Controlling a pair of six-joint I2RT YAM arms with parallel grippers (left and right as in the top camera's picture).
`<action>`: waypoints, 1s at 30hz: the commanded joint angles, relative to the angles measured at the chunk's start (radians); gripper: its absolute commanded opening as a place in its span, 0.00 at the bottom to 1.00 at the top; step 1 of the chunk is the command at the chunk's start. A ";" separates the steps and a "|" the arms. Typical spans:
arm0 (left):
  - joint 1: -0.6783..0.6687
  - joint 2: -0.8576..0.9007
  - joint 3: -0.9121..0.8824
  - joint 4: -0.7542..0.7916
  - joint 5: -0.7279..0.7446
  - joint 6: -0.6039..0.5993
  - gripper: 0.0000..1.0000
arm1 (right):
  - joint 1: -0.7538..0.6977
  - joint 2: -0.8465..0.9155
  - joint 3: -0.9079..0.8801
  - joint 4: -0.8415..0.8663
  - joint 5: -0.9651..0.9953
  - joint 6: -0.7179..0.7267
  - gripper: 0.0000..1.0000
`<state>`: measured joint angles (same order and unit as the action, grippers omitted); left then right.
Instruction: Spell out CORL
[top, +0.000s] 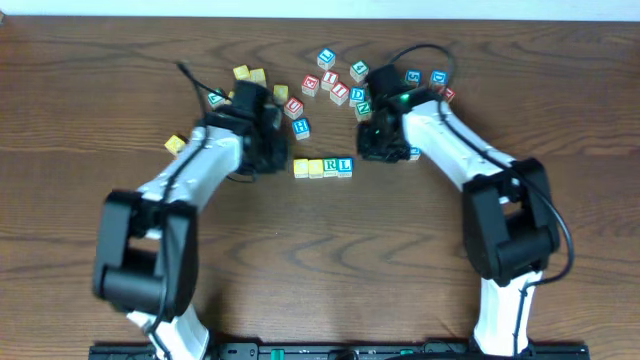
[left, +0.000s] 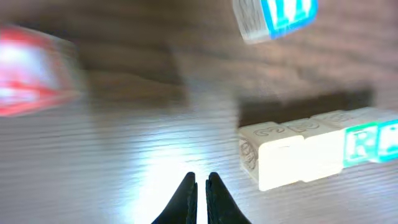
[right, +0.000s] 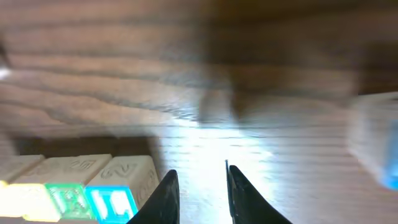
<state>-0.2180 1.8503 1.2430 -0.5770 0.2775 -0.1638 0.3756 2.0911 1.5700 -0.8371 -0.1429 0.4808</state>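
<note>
A row of letter blocks (top: 322, 167) lies at the table's middle: two yellow-faced blocks, then a green R (top: 331, 165) and a blue L (top: 345, 165). My left gripper (top: 268, 160) sits just left of the row, shut and empty; the left wrist view (left: 201, 183) shows its fingertips together with the row (left: 311, 149) to their right. My right gripper (top: 375, 150) sits just right of the row, open and empty; the right wrist view (right: 199, 183) shows bare table between its fingers, with the L block (right: 118, 199) at its left.
Several loose letter blocks (top: 340, 85) lie scattered behind the row. Yellow blocks (top: 250, 75) lie at the back left, one more (top: 175, 145) by the left arm. A blue H block (top: 300, 127) lies behind the row. A cable (top: 415, 50) loops at the back right.
</note>
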 joint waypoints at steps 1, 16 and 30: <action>0.065 -0.156 0.084 -0.061 -0.072 0.037 0.07 | -0.040 -0.120 0.027 -0.013 -0.006 -0.069 0.21; 0.221 -0.637 0.151 -0.163 -0.085 0.024 0.98 | -0.111 -0.568 0.027 -0.158 0.032 -0.217 0.99; 0.222 -0.649 0.151 -0.171 -0.087 0.025 0.98 | -0.111 -0.656 0.027 -0.214 0.032 -0.217 0.99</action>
<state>-0.0010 1.1999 1.3880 -0.7452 0.1993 -0.1337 0.2676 1.4353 1.5772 -1.0313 -0.1184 0.2768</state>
